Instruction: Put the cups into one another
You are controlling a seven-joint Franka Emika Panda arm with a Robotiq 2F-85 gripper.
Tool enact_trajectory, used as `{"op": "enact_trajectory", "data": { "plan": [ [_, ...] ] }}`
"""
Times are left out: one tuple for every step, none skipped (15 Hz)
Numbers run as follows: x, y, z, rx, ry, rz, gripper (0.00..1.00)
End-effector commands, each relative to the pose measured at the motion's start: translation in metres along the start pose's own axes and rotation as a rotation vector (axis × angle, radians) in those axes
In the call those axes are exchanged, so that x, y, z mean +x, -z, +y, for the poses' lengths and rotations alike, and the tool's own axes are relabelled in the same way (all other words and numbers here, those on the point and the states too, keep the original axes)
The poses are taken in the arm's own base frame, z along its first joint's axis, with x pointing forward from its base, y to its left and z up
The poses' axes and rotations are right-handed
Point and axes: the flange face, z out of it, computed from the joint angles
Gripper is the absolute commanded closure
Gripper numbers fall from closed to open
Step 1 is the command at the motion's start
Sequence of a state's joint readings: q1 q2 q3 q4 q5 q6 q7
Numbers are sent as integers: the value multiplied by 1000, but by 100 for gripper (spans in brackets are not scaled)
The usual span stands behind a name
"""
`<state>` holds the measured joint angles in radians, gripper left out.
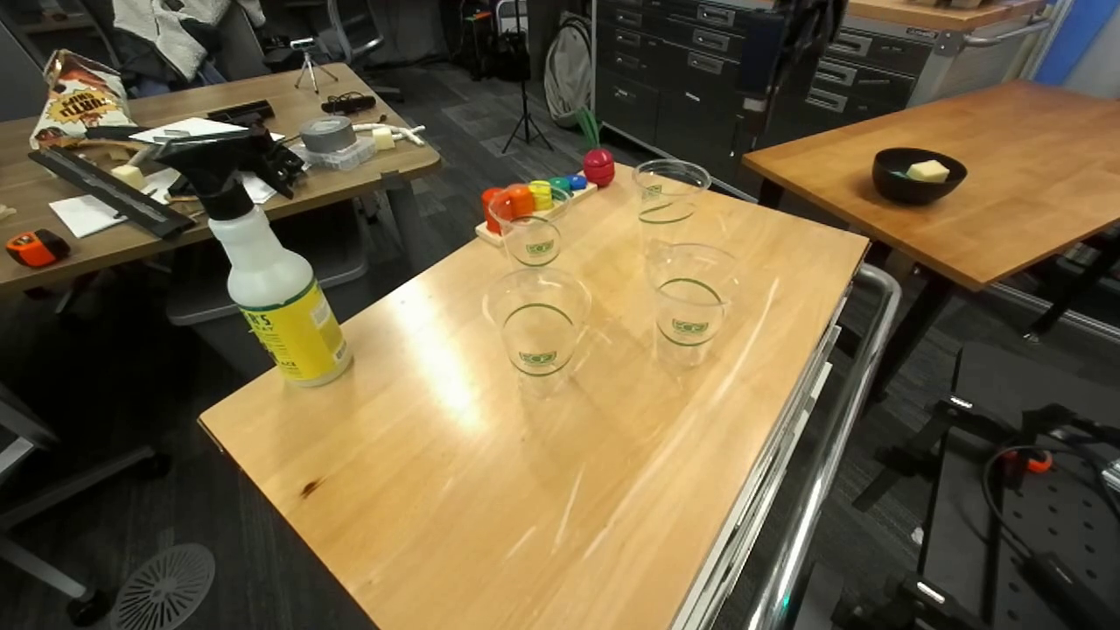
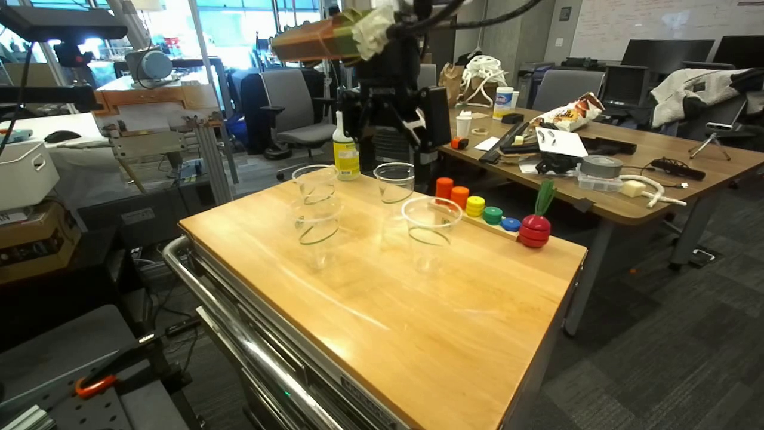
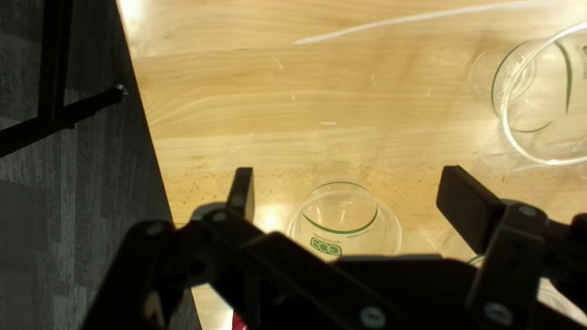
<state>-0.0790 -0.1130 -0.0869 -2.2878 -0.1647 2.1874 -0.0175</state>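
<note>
Several clear tumblers with green rings stand upright and apart on the light wooden table. In an exterior view two nearer cups point(image 1: 537, 324) point(image 1: 689, 306) and two farther cups point(image 1: 532, 236) point(image 1: 669, 197) show. They also stand as cups point(image 2: 314, 185) point(image 2: 395, 182) point(image 2: 317, 230) point(image 2: 431, 224) in an exterior view. My gripper point(image 2: 395, 161) hangs above the table, open and empty. In the wrist view the gripper point(image 3: 347, 188) has its fingers wide apart, with one cup point(image 3: 341, 224) below between them, its near part hidden. Another cup point(image 3: 541, 91) is at the right edge.
The white-and-yellow spray bottle point(image 1: 293, 324) stands at a table corner. A wooden toy with coloured pegs point(image 2: 476, 209) and a red toy radish point(image 2: 535, 230) lie along one edge. A metal rail point(image 1: 840, 437) runs along a side. A black bowl point(image 1: 917, 179) is on another table.
</note>
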Motion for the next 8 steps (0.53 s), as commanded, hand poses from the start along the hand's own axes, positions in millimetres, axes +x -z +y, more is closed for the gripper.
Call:
{"op": "enact_trajectory", "data": {
  "plan": [
    [53, -15, 1, 5, -72, 3, 0],
    [63, -20, 3, -1, -88, 3, 0],
    [71, -25, 6, -4, -106, -5, 0],
    [78, -29, 9, -3, -120, -13, 0],
    [83, -36, 14, 0, -134, -26, 0],
    [88, -40, 18, -2, -147, -29, 0],
    [93, -46, 23, -4, -160, -29, 0],
    [97, -52, 27, -3, -171, -33, 0]
  ]
}}
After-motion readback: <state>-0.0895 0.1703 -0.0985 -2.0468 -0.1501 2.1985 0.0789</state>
